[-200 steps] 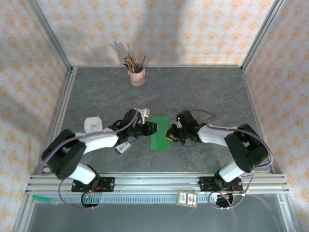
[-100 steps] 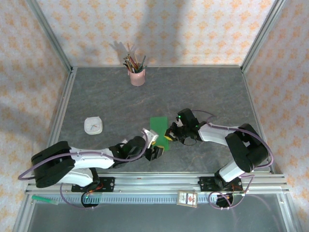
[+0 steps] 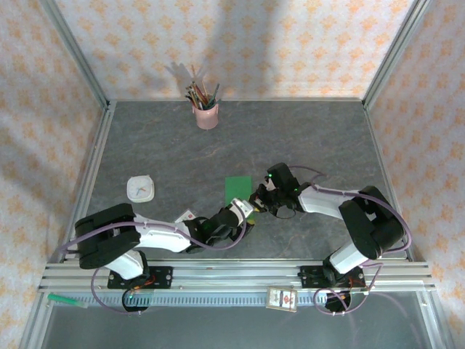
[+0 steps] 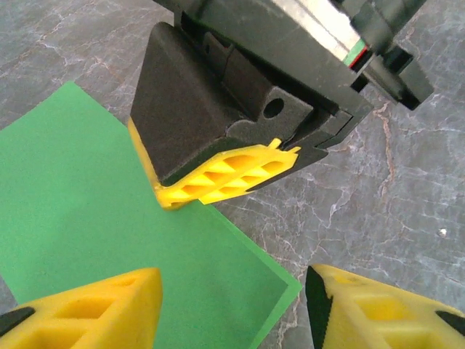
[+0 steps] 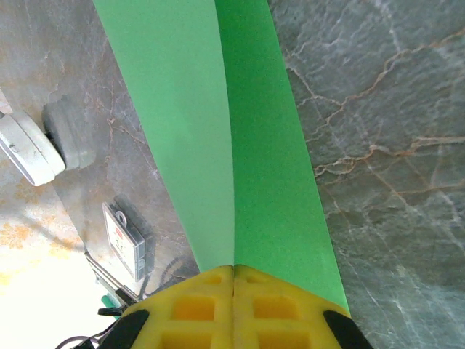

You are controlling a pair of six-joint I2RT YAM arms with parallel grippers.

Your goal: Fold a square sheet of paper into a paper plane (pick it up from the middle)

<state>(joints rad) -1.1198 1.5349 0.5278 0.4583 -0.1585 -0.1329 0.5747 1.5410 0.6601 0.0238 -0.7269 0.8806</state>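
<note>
Green paper sheet, one only, lies flat near the middle of the grey tabletop, a crease running down its length. At far left sits one small white dish-like thing; one pink cup of pencils stands at upper centre. Of the two grippers, the left gripper holds its fingers apart on either side of the sheet's near corner, gripping nothing. The right gripper has its fingers together, tips pressing on the sheet's edge.

Narrow bright green paper, lengthwise fold
</note>
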